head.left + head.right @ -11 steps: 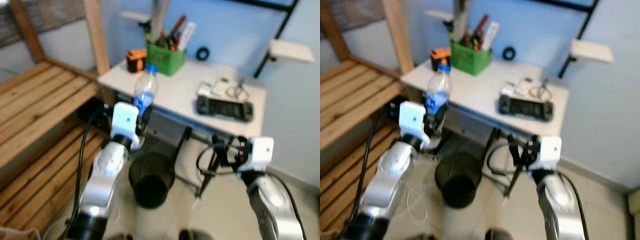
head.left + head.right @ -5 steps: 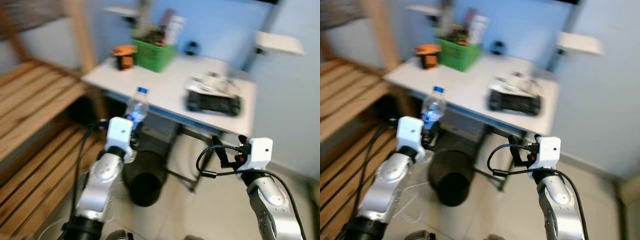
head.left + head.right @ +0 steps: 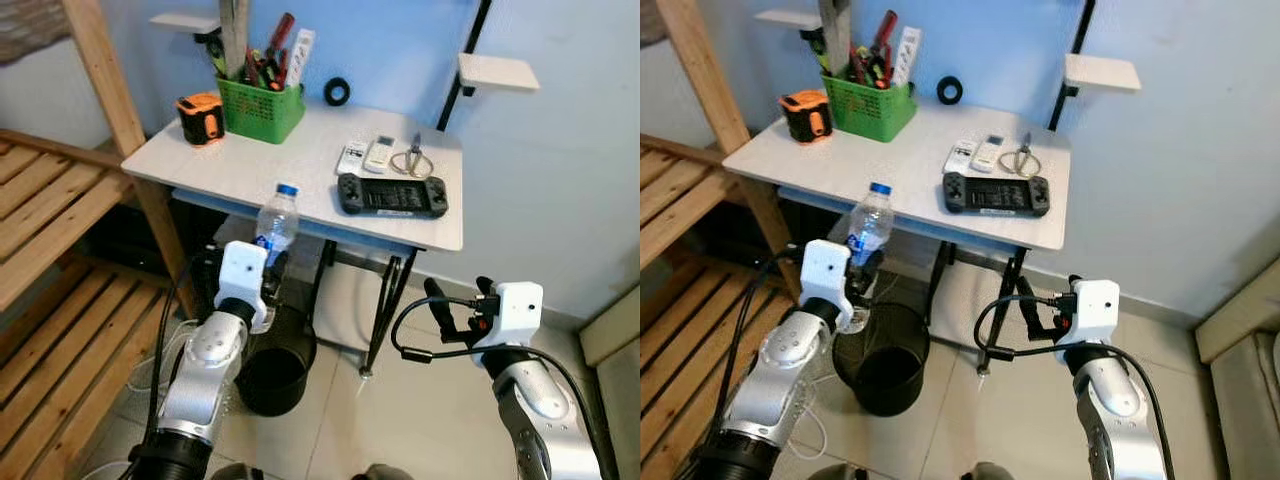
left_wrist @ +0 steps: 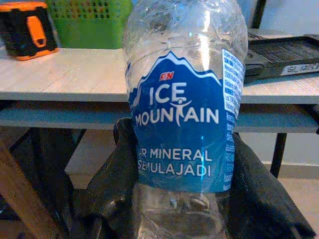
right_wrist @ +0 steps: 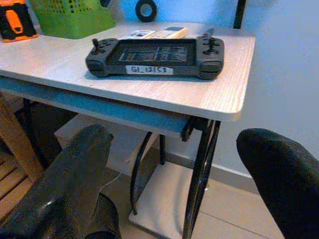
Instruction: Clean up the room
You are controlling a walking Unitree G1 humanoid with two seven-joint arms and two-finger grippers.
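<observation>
Since 1 s ago the head camera has turned right and steadied: blur gone, whole desk still in frame; the bottle hasn't shifted in its grip and sits lower against the desk edge. Left gripper fingers clamped round the lower half of a clear water bottle, blue label, blue cap, held upright. Bottle is in front of the white desk, just off its front edge, and above the black waste bin on the floor under the desk. Right gripper fingers spread wide apart, nothing btwn them, held low to the right of the desk leg, aimed at the desk's front edge.

On the desk: black handheld game console near the front right; behind it two white remotes and a pair of scissors. Green basket w/ pens and tools at the back left, orange-black tape measure beside it, black tape roll at the back by the blue wall. Wooden slatted frame to the robot's left. Tiled floor, cables near the bin.
</observation>
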